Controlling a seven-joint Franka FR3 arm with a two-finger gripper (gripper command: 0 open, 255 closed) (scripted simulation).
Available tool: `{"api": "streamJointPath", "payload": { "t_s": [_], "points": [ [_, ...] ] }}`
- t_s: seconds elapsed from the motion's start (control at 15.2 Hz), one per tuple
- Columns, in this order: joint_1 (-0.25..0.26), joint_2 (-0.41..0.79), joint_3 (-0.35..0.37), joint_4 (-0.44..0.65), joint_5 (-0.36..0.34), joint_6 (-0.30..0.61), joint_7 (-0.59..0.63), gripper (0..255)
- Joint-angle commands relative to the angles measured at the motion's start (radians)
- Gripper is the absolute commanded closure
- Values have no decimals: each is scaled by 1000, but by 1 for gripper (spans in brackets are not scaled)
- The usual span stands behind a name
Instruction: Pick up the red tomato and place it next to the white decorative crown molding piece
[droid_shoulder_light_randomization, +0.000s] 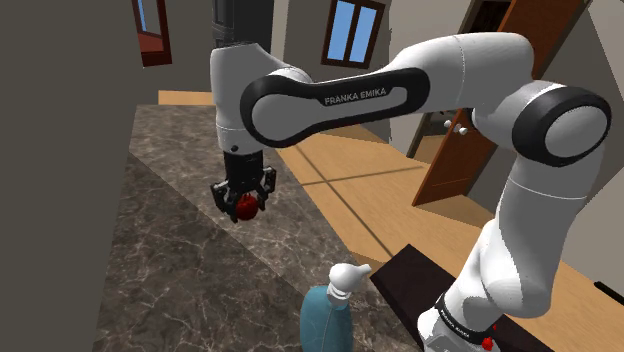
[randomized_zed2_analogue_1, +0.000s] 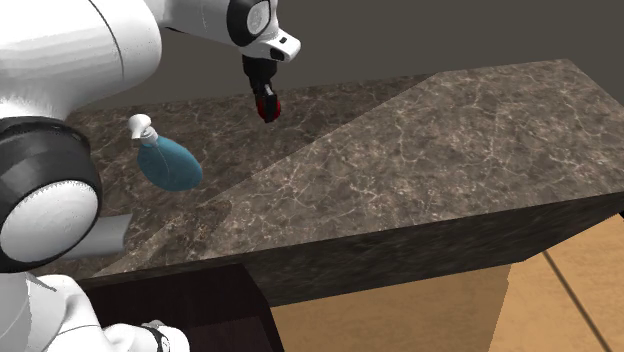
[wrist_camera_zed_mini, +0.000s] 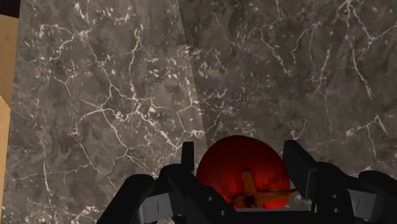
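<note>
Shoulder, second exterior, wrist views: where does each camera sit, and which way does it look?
Shoulder view: beside and behind the stand, looking down over the marble counter; the white arm reaches toward that view's left, to the gripper.
Second exterior view: close by the arm's base, looking across the counter; big arm joints at its left.
Wrist view: on the hand, looking along the gripper; black fingers clasp the red tomato.
Both exterior views share the blue spray bottle.
</note>
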Motion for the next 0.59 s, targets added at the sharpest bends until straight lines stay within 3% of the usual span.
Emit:
{"api": "streamJointPath", "payload": {
  "t_s": [0.0,0.53],
  "points": [
    [10,-50,15,-68,22,22,23,255],
    [71,-223,83,-266,114,69,124,255]
  ]
}}
